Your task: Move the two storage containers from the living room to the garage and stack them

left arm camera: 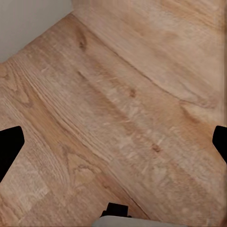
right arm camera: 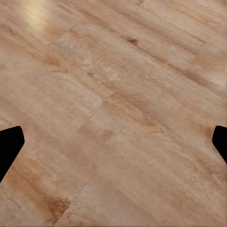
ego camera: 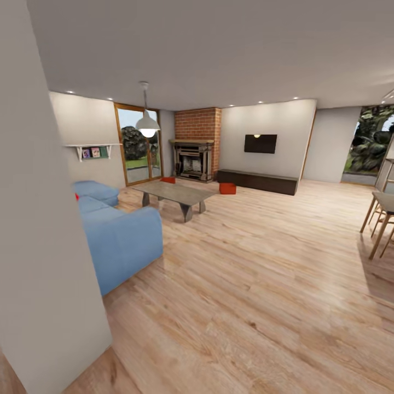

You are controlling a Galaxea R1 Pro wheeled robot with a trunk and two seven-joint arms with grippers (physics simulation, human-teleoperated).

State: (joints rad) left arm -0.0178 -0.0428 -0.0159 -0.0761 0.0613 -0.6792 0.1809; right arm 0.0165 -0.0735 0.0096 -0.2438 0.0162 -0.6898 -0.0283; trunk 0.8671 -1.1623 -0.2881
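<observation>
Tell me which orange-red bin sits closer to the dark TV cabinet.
The right-hand storage container, on the wood floor just off the left end of the long dark cabinet. The other storage container sits farther left, by the fireplace behind the coffee table.

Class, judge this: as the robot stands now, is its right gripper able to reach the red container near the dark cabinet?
Probably not. The container sits far across the wood floor, while the open right gripper hangs over bare planks, so the robot must drive closer.

Left end effector (left arm camera: 113, 142) spread wide over wood-plank floor (left arm camera: 123, 94); pale wall (left arm camera: 28, 23) beside.
</observation>
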